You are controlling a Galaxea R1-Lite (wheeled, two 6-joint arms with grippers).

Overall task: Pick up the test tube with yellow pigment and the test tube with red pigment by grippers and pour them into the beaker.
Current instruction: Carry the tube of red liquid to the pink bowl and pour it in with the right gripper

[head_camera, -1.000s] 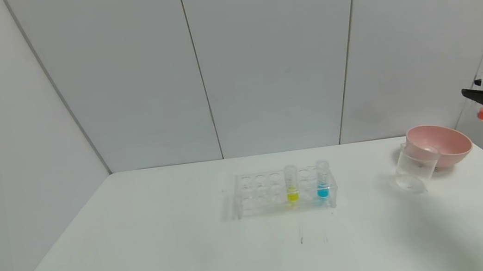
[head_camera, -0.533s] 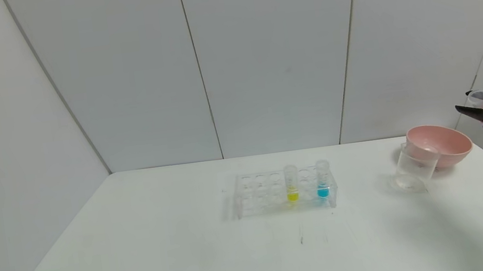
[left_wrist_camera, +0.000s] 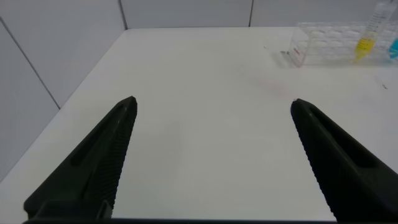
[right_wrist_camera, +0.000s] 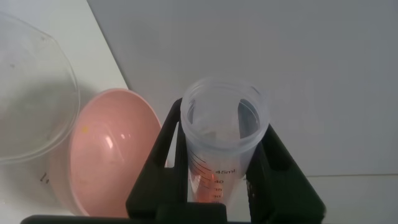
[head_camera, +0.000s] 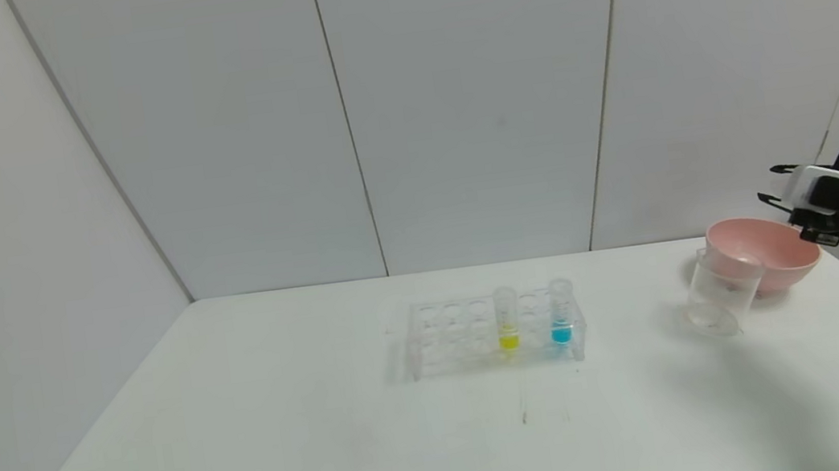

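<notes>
Nearest in the left wrist view, the left pincer (left_wrist_camera: 211,155) hangs idle over the bare near-left part of the worktop (head_camera: 253,452), its two black fingers spread wide with nothing between them; it does not show in the head view. Further in, about mid-worktop, stands the clear tube rack (head_camera: 493,331), and in it the test tube with yellow pigment (head_camera: 506,319) is upright and untouched, with a tube of blue liquid (head_camera: 560,312) a couple of holes to its right. Further right, the beaker (head_camera: 721,290) sits on the worktop, its far side just against the pink bowl (head_camera: 764,252). Beyond the bowl's right rim, raised above the worktop, is the right pincer (right_wrist_camera: 214,180), closed around the test tube with red pigment (right_wrist_camera: 222,140); in the right wrist view the tube's open mouth points toward the camera, orange-red shows low inside near the printed scale, and the beaker's rim and the bowl lie just past it. The step in hand looks to be the red pour, with the tube tipped over but probably still off to the bowl's side of the beaker. The next move calls for bringing the tube's mouth over the beaker's opening, not the bowl, before tipping further, then fetching the yellow tube.
</notes>
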